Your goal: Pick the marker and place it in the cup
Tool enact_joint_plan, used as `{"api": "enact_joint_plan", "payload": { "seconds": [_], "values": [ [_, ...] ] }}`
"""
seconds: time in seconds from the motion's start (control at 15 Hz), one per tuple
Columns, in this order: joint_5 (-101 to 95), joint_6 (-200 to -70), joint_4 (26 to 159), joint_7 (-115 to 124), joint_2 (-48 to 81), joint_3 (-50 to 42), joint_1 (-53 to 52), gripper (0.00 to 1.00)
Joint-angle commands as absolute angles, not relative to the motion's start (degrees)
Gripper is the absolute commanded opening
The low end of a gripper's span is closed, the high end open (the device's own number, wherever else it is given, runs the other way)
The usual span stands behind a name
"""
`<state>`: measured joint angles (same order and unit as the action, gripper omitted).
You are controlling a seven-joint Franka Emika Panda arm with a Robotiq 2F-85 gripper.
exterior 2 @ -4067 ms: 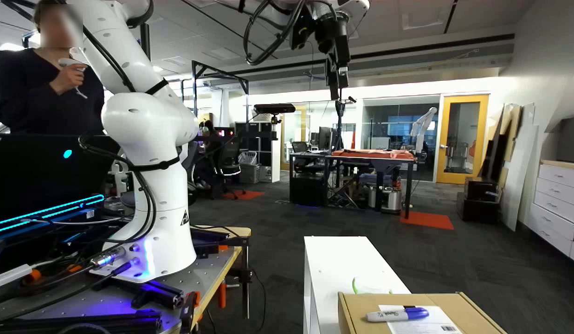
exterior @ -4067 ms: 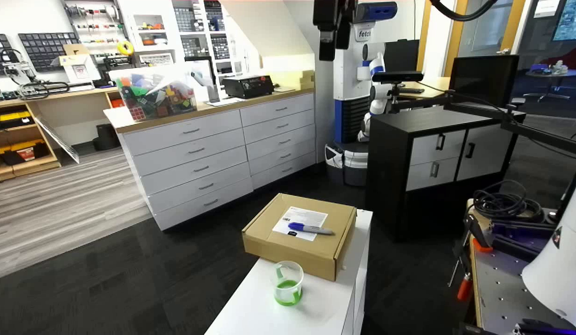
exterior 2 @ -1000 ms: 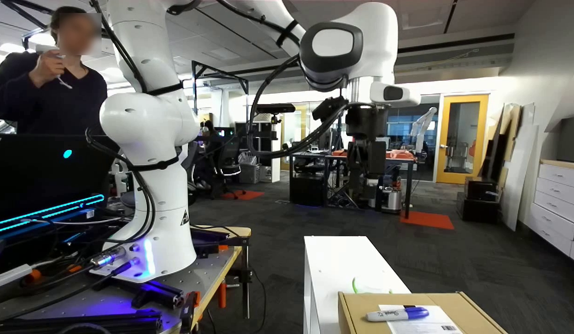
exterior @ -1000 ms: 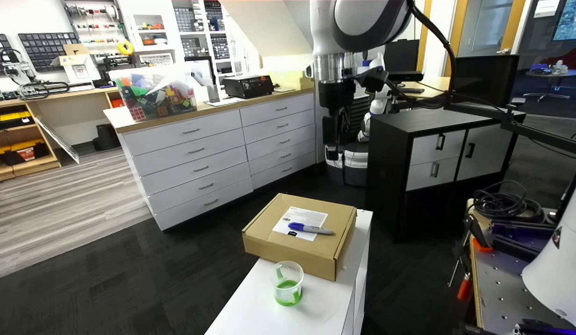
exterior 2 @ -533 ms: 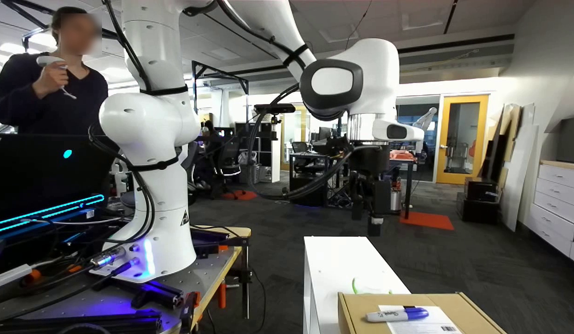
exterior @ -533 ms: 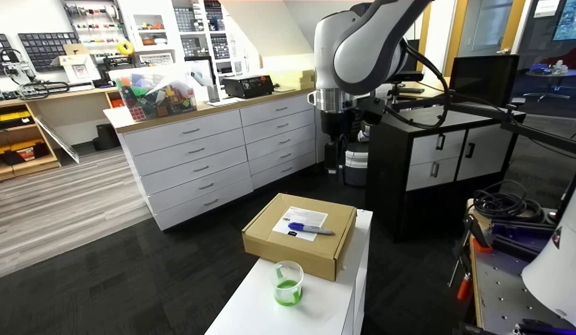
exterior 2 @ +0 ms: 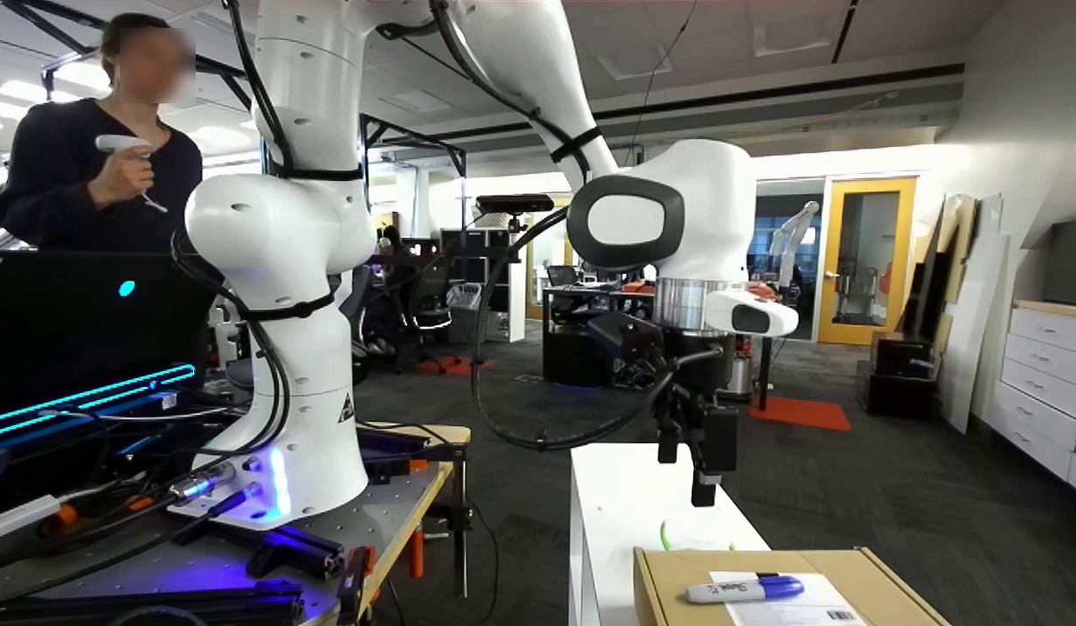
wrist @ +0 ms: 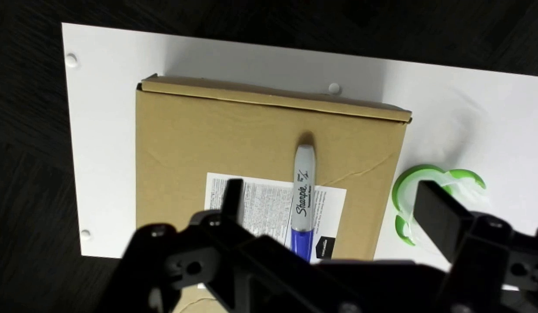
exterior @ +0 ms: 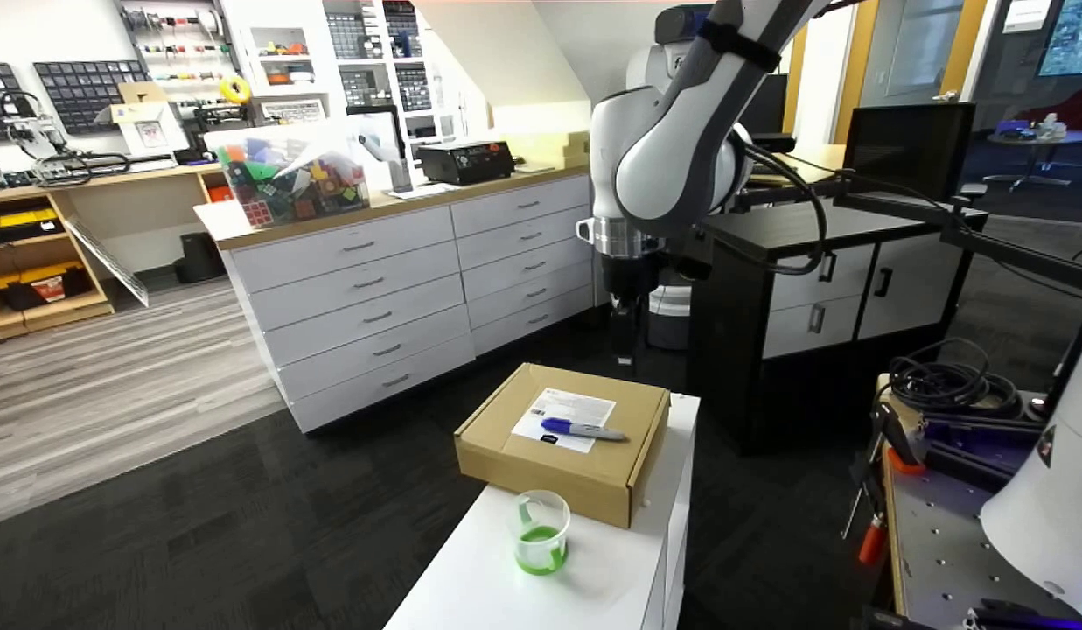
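Observation:
The marker (exterior: 584, 430), grey with a blue cap, lies across a white label on top of the cardboard box (exterior: 497, 429). It also shows in an exterior view (exterior 2: 746, 590) and in the wrist view (wrist: 303, 191), where its cap end is partly hidden by the gripper. The translucent cup with green parts (exterior: 541, 534) stands upright beside the box; in an exterior view (exterior 2: 665, 536) the box hides most of it. My gripper (wrist: 332, 195) is open and empty, above the box. In the wrist view the marker is between the fingers and one finger overlaps the cup.
The box and cup stand on a narrow white cabinet (exterior: 471, 591), with dark floor around it. The robot's base table (exterior: 952, 534) holds cables and clamps. A black cabinet (exterior: 733, 332) and white drawers (exterior: 374, 306) stand behind. A person (exterior 2: 94, 165) stands behind the arm.
The arm has come down from high up, and the gripper has kept lowering toward the box over the last second. The marker, box and cup have not moved.

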<state>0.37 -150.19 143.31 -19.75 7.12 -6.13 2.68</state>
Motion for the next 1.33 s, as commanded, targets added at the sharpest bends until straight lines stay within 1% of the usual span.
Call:
{"api": "enact_joint_plan", "payload": {
  "seconds": [0.0, 1.27],
  "values": [
    [2.6, -152.3, 140.9, -22.4, 12.3, -4.1, 4.9, 1.00],
    [1.5, -153.6, 128.0, -20.9, 30.3, 1.3, 9.3, 1.00]
  ]
}}
